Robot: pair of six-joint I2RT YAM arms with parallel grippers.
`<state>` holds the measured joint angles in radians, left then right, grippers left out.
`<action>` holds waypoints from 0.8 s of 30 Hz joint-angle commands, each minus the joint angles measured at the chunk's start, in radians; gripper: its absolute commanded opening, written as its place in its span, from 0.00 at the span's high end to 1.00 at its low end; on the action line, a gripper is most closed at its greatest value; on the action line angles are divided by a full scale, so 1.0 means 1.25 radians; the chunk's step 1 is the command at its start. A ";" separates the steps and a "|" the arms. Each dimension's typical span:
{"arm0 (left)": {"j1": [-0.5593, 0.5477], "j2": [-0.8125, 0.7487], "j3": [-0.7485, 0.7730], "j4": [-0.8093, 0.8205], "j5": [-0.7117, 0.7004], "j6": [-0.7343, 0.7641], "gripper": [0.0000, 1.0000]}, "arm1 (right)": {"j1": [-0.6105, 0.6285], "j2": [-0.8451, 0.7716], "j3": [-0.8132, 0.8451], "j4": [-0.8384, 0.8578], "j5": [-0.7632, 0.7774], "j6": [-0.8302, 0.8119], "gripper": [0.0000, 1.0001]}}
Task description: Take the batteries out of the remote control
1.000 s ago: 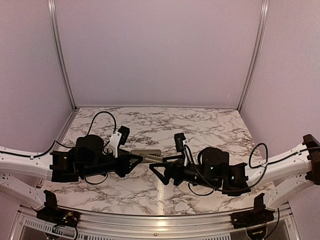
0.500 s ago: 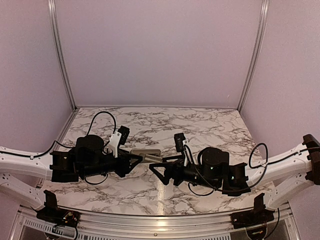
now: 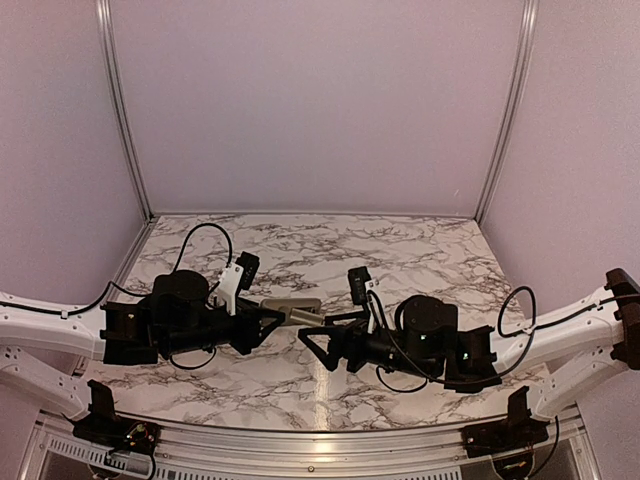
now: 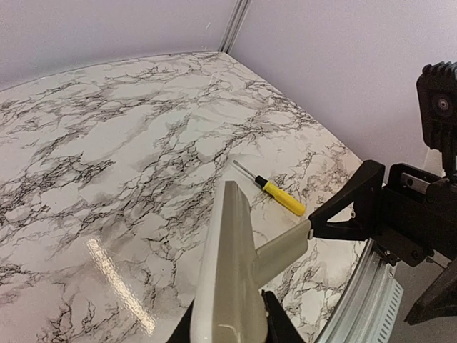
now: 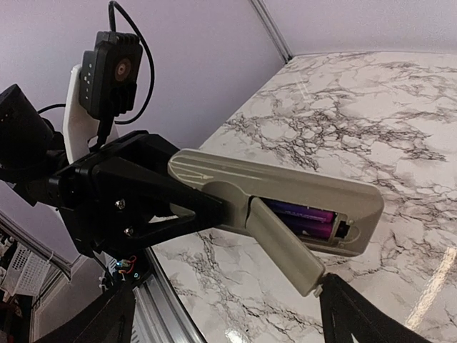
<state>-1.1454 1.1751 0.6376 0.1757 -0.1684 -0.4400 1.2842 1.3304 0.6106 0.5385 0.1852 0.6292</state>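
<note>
Nothing is changing: left fingers (image 5: pixel 168 196) are clamping the remote control (image 5: pixel 235 175), right fingers (image 4: pixel 355 202) are hovering wide. Exposed batteries (image 5: pixel 303 216) are awaiting removal.

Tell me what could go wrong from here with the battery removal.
1. The cover hangs half open from the remote control, beside the open right gripper; it may drop onto the table.
2. The batteries lie exposed in the recess; a tilt could spill them and they may roll.
3. The left gripper holds just one end, so prying might twist the remote control loose.
</note>
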 commanded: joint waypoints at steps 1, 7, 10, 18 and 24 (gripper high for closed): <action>-0.004 -0.003 0.003 0.027 -0.004 0.011 1.00 | 0.011 0.002 0.024 -0.027 0.015 0.014 0.12; -0.004 -0.011 0.002 0.024 -0.005 0.013 1.00 | 0.011 -0.008 0.022 -0.062 0.053 0.021 0.12; -0.004 -0.014 0.002 0.020 -0.009 0.014 1.00 | 0.011 -0.014 0.020 -0.067 0.057 0.021 0.12; -0.004 -0.036 -0.002 0.001 -0.026 0.016 1.00 | 0.011 -0.042 0.001 -0.080 0.064 0.019 0.12; -0.004 -0.069 -0.009 -0.017 -0.030 0.015 1.00 | 0.011 -0.073 -0.024 -0.100 0.064 0.006 0.11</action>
<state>-1.1473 1.1339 0.6369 0.1711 -0.1883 -0.4362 1.2915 1.2709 0.6052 0.4477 0.2531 0.6502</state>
